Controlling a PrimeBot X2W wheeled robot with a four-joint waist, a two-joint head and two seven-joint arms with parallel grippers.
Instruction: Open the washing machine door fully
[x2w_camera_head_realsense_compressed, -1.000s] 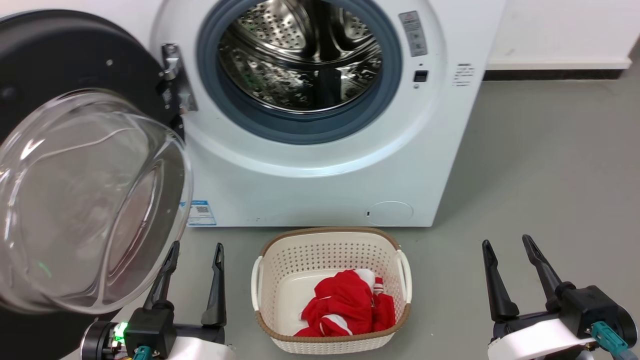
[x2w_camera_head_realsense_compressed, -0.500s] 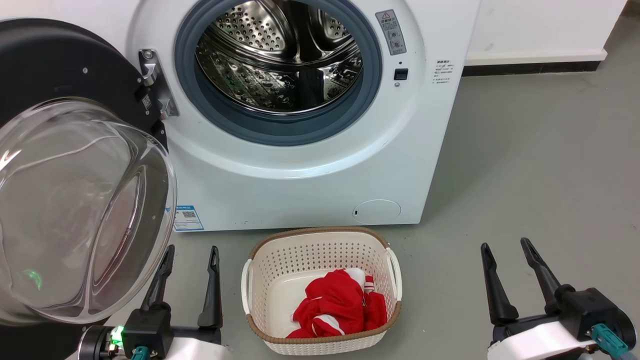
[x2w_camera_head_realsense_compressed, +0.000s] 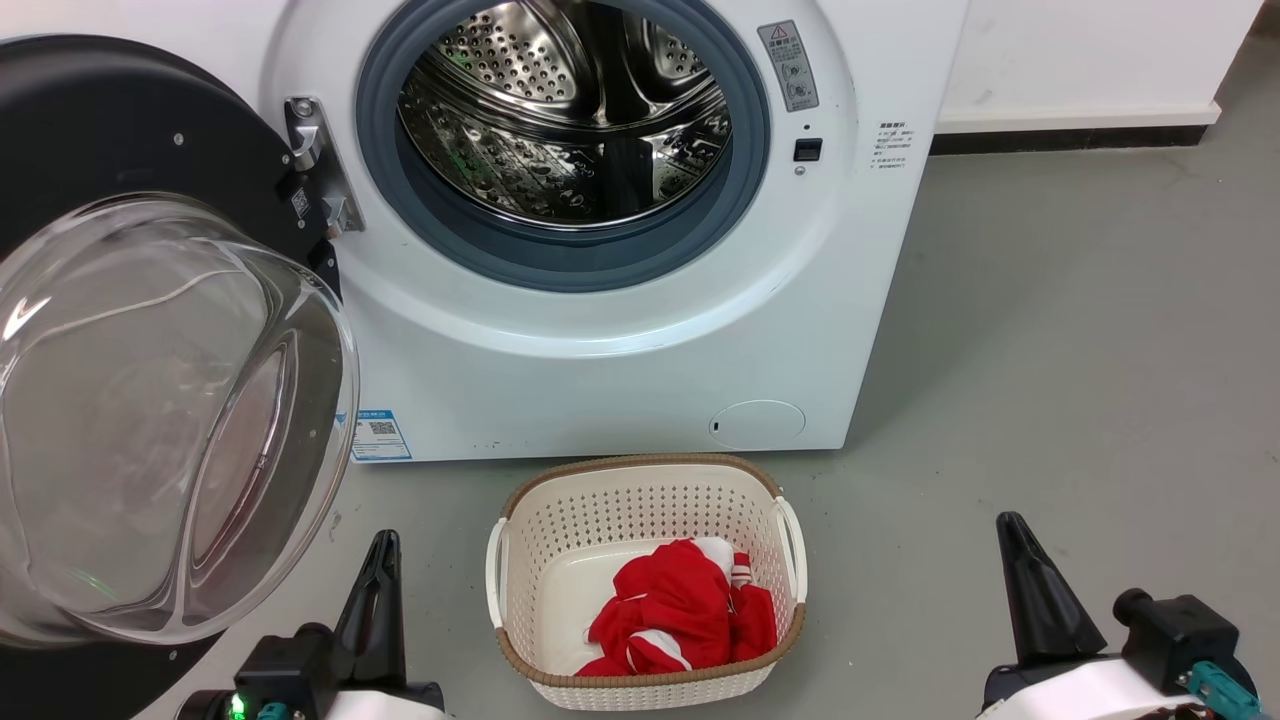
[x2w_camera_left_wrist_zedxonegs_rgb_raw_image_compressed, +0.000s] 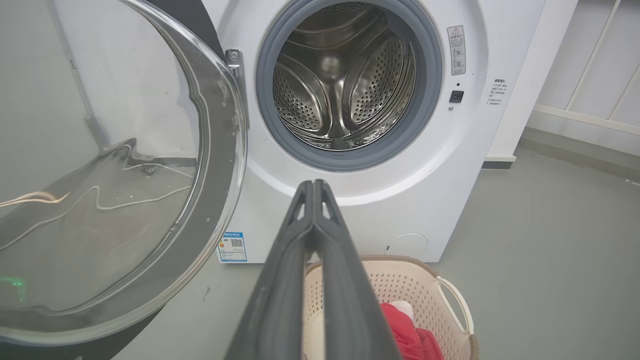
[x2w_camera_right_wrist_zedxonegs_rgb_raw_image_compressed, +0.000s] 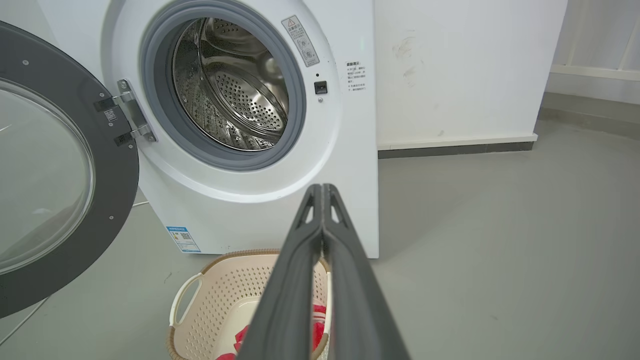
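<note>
While the door (x2w_camera_head_realsense_compressed: 150, 420) hangs swung wide from the washer (x2w_camera_head_realsense_compressed: 600, 370), both grippers sit low in front of the washer with nothing in them. The door is carried on a metal hinge (x2w_camera_head_realsense_compressed: 315, 165) at the left edge of the washer's front. Its black rim and bulging glass bowl stand out past the washer's left side, the bowl turned toward the robot. The washer's round opening is uncovered: a grey gasket (x2w_camera_head_realsense_compressed: 560, 255) rings a perforated steel drum (x2w_camera_head_realsense_compressed: 570, 110). Low on the washer's front, a blue sticker (x2w_camera_head_realsense_compressed: 378, 435) sits by the left corner and a round flap (x2w_camera_head_realsense_compressed: 757, 424) lies toward the right.

A pale basket (x2w_camera_head_realsense_compressed: 650, 500) stands on the grey floor (x2w_camera_head_realsense_compressed: 1050, 350) just in front of the washer, below the opening, with red cloth (x2w_camera_head_realsense_compressed: 680, 620) lying in it.

The left gripper (x2w_camera_head_realsense_compressed: 385, 545) is in front of the washer's left corner, between the door's lower rim and the basket, touching neither. Its fingers (x2w_camera_left_wrist_zedxonegs_rgb_raw_image_compressed: 285, 270) are pressed together along their length in the left wrist view, clasping nothing, and point at the washer's front below the opening.

The right gripper (x2w_camera_head_realsense_compressed: 1010, 525) is out past the washer's right side, well apart from washer and door, over bare floor. Its fingers (x2w_camera_right_wrist_zedxonegs_rgb_raw_image_compressed: 295, 280) are likewise closed against each other and empty.
</note>
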